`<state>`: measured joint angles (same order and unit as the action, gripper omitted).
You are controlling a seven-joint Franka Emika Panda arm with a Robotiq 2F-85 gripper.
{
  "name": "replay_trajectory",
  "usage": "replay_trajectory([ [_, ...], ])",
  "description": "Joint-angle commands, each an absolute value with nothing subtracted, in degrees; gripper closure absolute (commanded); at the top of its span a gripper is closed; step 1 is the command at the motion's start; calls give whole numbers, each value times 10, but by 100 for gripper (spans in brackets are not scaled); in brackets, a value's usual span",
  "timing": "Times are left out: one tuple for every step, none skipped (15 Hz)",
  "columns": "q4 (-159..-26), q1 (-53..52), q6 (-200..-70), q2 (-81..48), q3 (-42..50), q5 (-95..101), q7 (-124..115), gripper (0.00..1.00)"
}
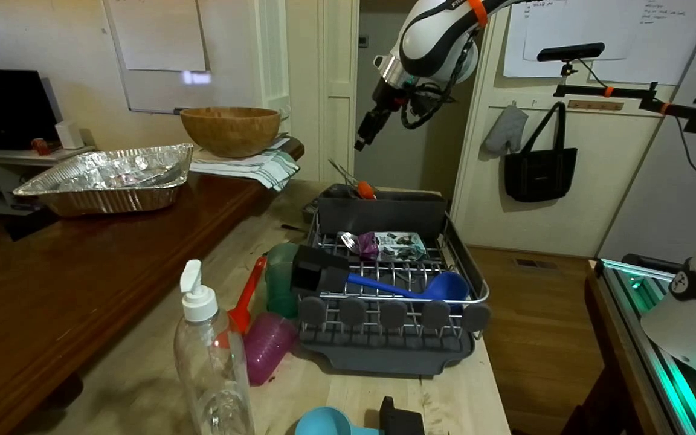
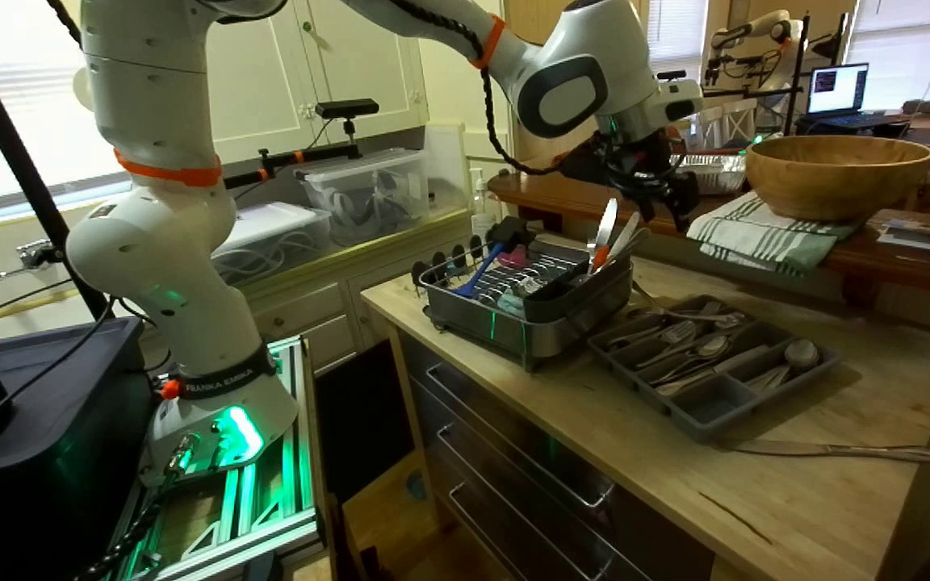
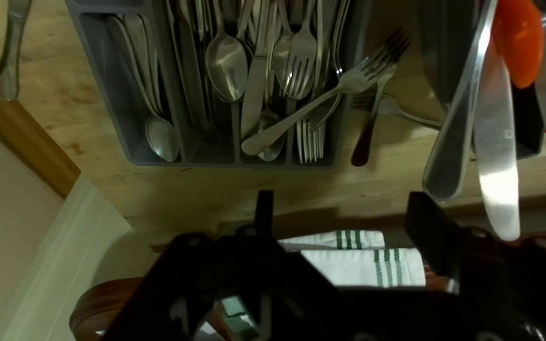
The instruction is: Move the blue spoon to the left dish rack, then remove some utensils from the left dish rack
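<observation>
While the pincer (image 3: 341, 201) hangs with its jaws wide apart and holds nothing, the blue spoon (image 1: 435, 290) lies well away from it and lower, in the left dish rack (image 1: 384, 353), back toward the arm's base (image 2: 178, 420). Its long axis runs across the rack, scoop end pointing toward that base, handle end reaching a black piece (image 1: 318, 270); whether the two join, I cannot tell. Also below the pincer, a dark band (image 2: 227, 379) on that base reads FRANKA EMIKA; a packet (image 1: 401, 246) in the rack bears illegible print.
</observation>
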<state>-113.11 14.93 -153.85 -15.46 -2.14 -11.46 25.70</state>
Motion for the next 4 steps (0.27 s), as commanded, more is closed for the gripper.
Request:
replay_trajectory([
  [-1208, 183, -1520, -96, -39, -212, 341, 0],
  [-1220, 188, -1510, -89, -43, -245, 376, 0],
  [-1178, 160, -1527, -119, -17, -196, 325, 6],
  [-1192, 162, -1524, -111, -17, -217, 348, 0],
])
